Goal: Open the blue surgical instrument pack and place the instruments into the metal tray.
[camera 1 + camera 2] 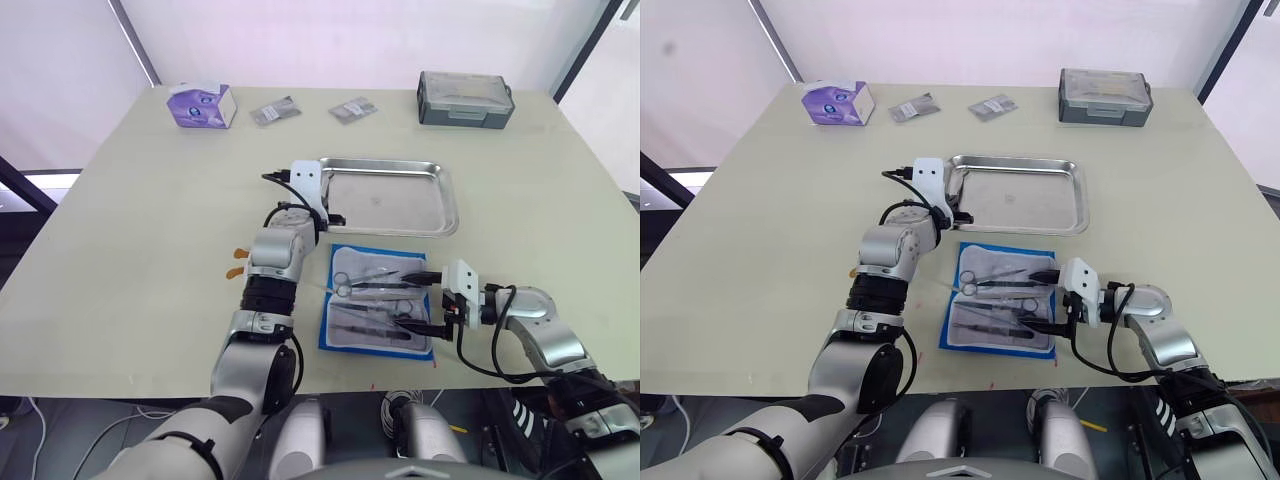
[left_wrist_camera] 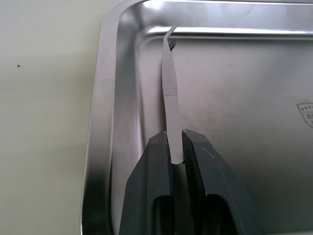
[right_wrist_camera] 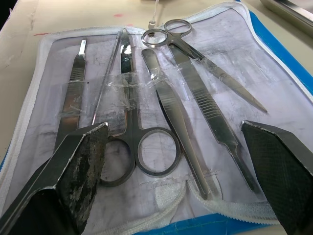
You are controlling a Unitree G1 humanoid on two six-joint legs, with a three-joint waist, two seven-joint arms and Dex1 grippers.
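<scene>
right gripper (image 3: pixel 176 147): fingers spread wide over the opened blue surgical instrument pack (image 1: pixel 377 297), nearer arm, instruments (image 3: pixel 161 98) lengthwise between them | left gripper (image 2: pixel 175 161): clamped on bent-tip tweezers (image 2: pixel 168 83), just inside metal tray (image 1: pixel 388 196) beyond the pack

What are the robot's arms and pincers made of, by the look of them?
Each arm is built of rounded silver-grey shells with black joint bands and thin black cables looping near the wrist. A white block sits behind each gripper. The left gripper and right gripper each have two black wedge-shaped fingers with finely textured pads.
</scene>
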